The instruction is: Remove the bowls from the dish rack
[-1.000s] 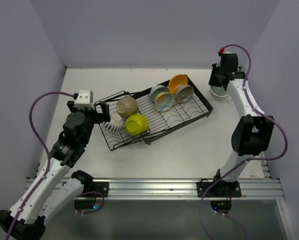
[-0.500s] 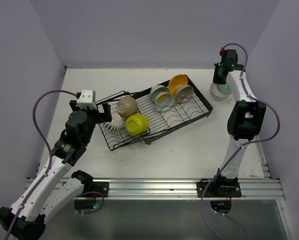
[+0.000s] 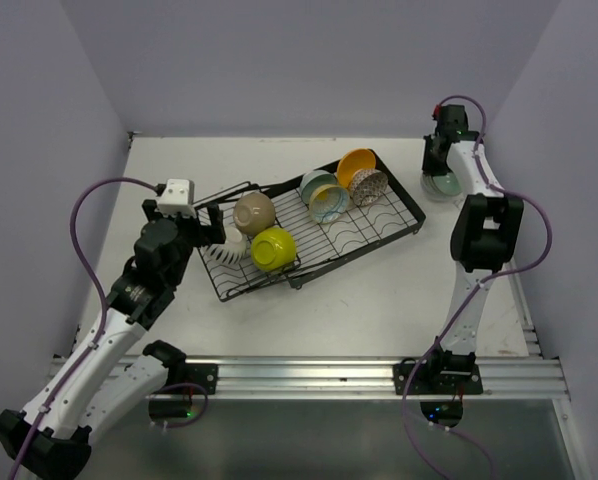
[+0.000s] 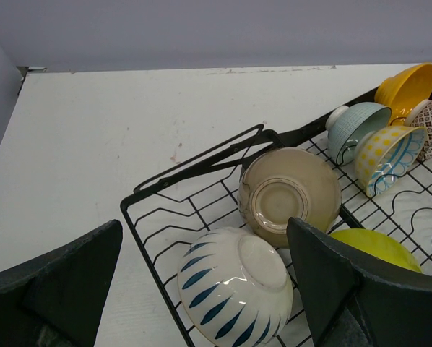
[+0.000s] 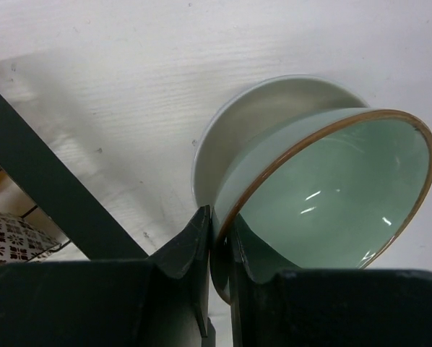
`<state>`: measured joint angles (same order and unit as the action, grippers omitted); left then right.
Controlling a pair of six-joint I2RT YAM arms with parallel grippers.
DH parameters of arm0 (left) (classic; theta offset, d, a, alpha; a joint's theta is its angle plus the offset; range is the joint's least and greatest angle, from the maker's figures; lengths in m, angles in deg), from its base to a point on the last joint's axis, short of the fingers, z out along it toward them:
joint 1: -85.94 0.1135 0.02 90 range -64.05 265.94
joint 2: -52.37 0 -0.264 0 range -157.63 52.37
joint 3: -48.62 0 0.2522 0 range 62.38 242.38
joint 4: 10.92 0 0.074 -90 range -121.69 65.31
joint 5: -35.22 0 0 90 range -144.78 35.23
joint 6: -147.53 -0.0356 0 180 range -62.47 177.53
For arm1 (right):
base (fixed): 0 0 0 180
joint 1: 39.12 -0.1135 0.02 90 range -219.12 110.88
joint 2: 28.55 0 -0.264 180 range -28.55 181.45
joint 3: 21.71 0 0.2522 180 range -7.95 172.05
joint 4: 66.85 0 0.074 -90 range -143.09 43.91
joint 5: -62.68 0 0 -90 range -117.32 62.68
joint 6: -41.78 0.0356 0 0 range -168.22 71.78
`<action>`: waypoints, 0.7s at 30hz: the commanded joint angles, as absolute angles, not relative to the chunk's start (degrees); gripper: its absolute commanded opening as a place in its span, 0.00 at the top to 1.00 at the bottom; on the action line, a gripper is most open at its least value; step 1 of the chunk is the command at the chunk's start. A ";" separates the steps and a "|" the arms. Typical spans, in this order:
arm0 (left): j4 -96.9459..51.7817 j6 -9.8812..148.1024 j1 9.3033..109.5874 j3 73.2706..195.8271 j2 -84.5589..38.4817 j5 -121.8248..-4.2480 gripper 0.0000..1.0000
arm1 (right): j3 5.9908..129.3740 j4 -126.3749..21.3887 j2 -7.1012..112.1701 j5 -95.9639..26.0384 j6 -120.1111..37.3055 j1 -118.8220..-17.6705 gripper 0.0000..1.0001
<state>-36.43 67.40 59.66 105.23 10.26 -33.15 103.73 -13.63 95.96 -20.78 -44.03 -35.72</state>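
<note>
Right gripper (image 5: 214, 217) was clamped on the brown-edged rim of a pale green bowl (image 5: 331, 195), 1 finger inside and 1 outside. The bowl was tilted with its mouth toward the wrist camera, over a plain white bowl (image 5: 252, 116) that sat on the table just beyond the far right corner of the dish rack (image 3: 379, 225). Whether the 2 bowls touched could not be told. Left gripper (image 4: 201, 289) hung spread wide and held nothing, at the rack's left end above a white bowl with blue leaf marks (image 4: 234, 282). That bowl and the beige bowl (image 4: 292, 195) beside it lay tipped, feet toward the left wrist camera. The rack's long axis ran diagonally from near left to far right. A lime-yellow bowl (image 3: 274, 248) lay at its near edge. At the far end, 4 bowls leaned on their sides: pale teal bowl (image 4: 357, 126), yellow-checked bowl (image 4: 386, 155), orange-yellow bowl (image 3: 356, 165) and brown-patterned bowl (image 3: 369, 186). The table (image 3: 359, 300) was white, the walls (image 3: 279, 60) pale lilac. In the left wrist view a finger hid much of the lime-yellow bowl, and the frame edge cut the brown-patterned bowl.
</note>
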 commanded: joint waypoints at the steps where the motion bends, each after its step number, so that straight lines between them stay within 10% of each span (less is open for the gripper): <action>1: -35.58 66.93 59.40 106.76 10.01 -33.50 0.00 | 107.62 -14.15 96.08 -19.32 -44.88 -35.52 0.99; 10: -35.58 66.85 59.40 106.85 9.83 -33.51 0.00 | 109.29 -14.15 97.05 -21.08 -43.39 -35.52 0.58; 21: -35.67 66.67 59.40 106.94 10.00 -33.51 0.00 | 106.93 -15.38 91.79 -21.96 -41.45 -35.60 0.44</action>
